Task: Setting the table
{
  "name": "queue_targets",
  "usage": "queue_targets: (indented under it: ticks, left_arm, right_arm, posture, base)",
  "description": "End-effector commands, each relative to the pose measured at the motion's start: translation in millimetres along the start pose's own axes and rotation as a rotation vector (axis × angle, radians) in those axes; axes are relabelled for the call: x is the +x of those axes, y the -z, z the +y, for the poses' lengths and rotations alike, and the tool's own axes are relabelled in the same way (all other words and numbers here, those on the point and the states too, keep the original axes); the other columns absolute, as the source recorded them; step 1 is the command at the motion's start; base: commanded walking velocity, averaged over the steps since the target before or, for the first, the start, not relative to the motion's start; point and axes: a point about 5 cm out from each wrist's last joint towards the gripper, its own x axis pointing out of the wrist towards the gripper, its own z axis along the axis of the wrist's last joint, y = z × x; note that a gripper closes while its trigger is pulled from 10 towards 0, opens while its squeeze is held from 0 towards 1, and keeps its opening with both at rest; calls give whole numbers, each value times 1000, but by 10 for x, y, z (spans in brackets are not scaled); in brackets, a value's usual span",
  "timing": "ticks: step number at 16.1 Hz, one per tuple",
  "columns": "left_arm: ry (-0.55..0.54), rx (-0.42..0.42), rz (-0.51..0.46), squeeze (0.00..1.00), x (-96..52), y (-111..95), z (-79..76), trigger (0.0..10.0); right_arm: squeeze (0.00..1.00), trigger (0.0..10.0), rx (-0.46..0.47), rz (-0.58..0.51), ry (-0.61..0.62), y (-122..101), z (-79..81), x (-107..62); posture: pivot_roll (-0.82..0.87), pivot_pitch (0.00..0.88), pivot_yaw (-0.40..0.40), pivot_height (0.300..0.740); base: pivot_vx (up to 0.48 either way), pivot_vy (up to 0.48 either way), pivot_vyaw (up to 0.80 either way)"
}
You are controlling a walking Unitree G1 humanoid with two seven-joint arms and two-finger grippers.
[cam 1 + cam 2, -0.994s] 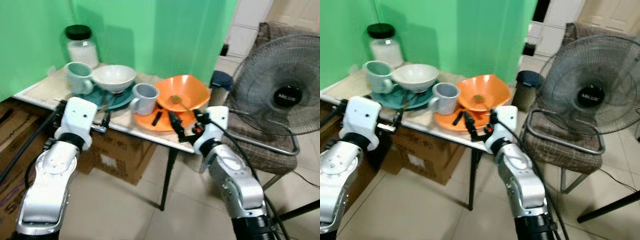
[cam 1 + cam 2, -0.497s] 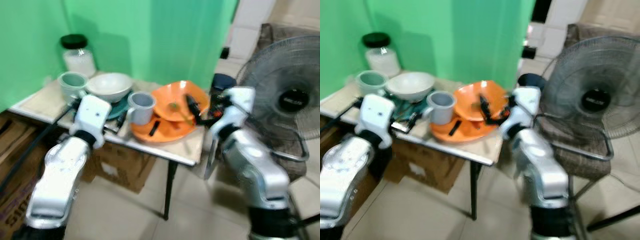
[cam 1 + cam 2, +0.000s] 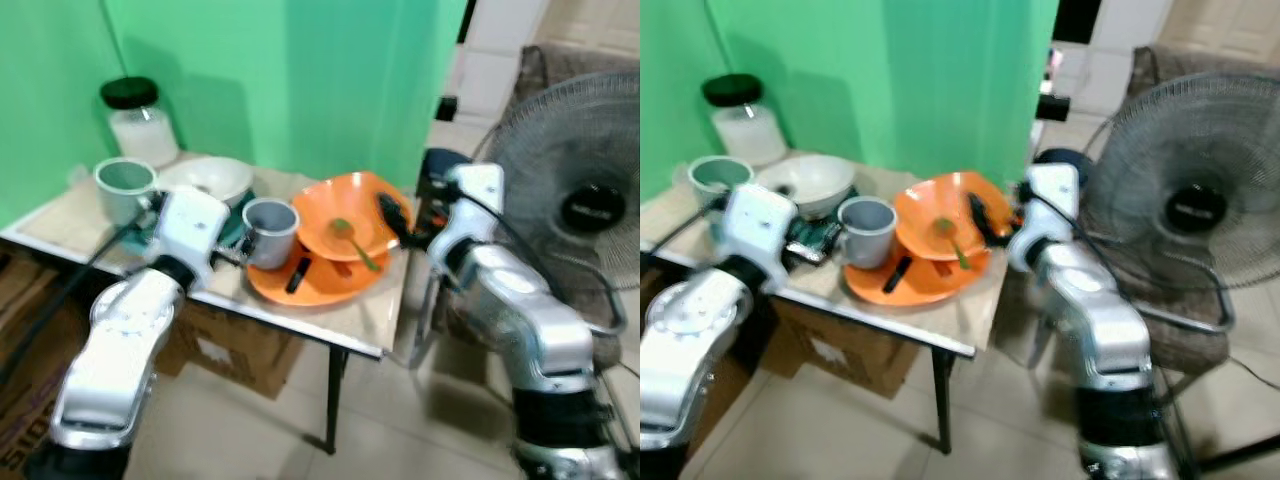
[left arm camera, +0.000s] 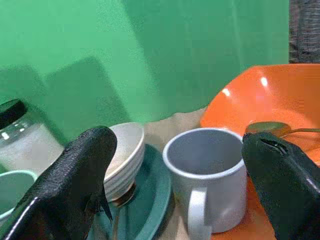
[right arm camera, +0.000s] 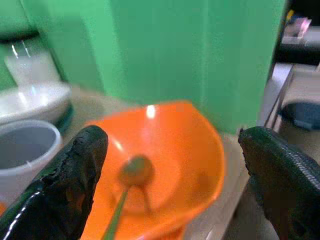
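Observation:
On the small table [image 3: 375, 320] an orange bowl [image 3: 350, 212] holds a green spoon [image 3: 348, 235] and rests on an orange plate [image 3: 315, 288] that also carries a black piece [image 3: 295, 275]. A grey mug [image 3: 268, 232] stands at the plate's left edge. Behind it are a white bowl [image 3: 205, 178] on a teal plate [image 4: 152, 200], and a pale green mug [image 3: 125, 188]. My left gripper [image 4: 180, 150] is open, its fingers either side of the grey mug but short of it. My right gripper [image 5: 172, 145] is open at the orange bowl's right rim.
A glass jar with a black lid [image 3: 138, 122] stands at the table's back left against a green backdrop. A large fan [image 3: 585, 200] and a woven chair seat are close on the right. Cardboard boxes [image 3: 235, 345] sit under the table. A blue bin [image 3: 445, 160] is to the right of it.
The camera has shifted. My right gripper has gone from the orange plate's front edge up to the bowl's right rim. My left gripper has come closer to the grey mug.

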Motion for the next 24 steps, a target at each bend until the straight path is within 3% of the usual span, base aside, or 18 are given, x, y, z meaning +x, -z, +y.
queue_targets:
  ticks: [1, 3, 6, 7, 9, 10, 14, 16, 17, 18, 19, 20, 24]
  left_arm:
    - [18, 9, -21, 0, -12, -49, 52, 10000]
    - [125, 10, -18, 0, -38, -59, 43, 10000]
    - [258, 3, -2, 0, -99, -49, 59, 10000]
    - [362, 11, 9, 0, -142, -51, 39, 10000]
    - [473, -1, 30, 0, -193, -51, -2, 10000]
    - [565, -15, 54, 0, -254, -41, -47, 10000]
    - [650, -31, 91, 0, -337, -16, -69, 10000]
    - [661, -30, 105, 0, -363, -14, -43, 10000]
    - [665, -27, 114, 0, -385, -5, -28, 10000]
    - [670, -23, 121, 0, -400, 1, -19, 10000]
    - [673, -19, 126, 0, -408, 1, -13, 10000]
    - [673, -17, 127, 0, -414, 0, -4, 10000]
    - [676, -10, 137, 0, -435, 7, 15, 10000]
  right_arm:
    - [0, 10000, -33, 45, -47, -73, 134, 83]
    - [0, 10000, -98, 188, -87, -133, 144, 176]
    - [0, 10000, -130, 288, -75, -194, 142, 350]
    - [0, 10000, -169, 383, -62, -189, 157, 454]
    - [0, 10000, -169, 458, -73, -176, 196, 541]
    - [0, 10000, -147, 493, -82, -178, 250, 618]
    - [0, 10000, -175, 531, -127, -199, 401, 747]
    - [0, 7137, -216, 569, -142, -160, 475, 808]
    - [0, 6196, -231, 577, -137, -130, 496, 835]
    - [0, 4431, -245, 585, -130, -104, 501, 853]
    - [0, 1882, -259, 598, -125, -78, 495, 869]
    - [0, 0, -271, 610, -121, -54, 488, 877]
    - [0, 0, -320, 644, -106, -5, 436, 911]
  posture:
    - [172, 0, -1, 740]
    - [163, 0, 2, 740]
    - [155, 0, -1, 740]
    - [156, 0, -9, 740]
    - [156, 0, -17, 740]
    - [155, 0, -18, 740]
    - [156, 0, -23, 740]
    - [156, 0, -23, 740]
    - [168, 0, -33, 740]
    - [168, 0, -33, 740]
    - [172, 0, -36, 740]
    - [173, 0, -35, 740]
    - [175, 0, -39, 740]
  base:
    - [0, 0, 0]
    - [0, 0, 0]
    - [0, 0, 0]
    - [0, 0, 0]
    - [0, 0, 0]
    - [0, 0, 0]
    - [0, 0, 0]
    - [0, 0, 0]
    - [0, 0, 0]
    - [0, 0, 0]
    - [0, 0, 0]
    - [0, 0, 0]
    - [0, 0, 0]
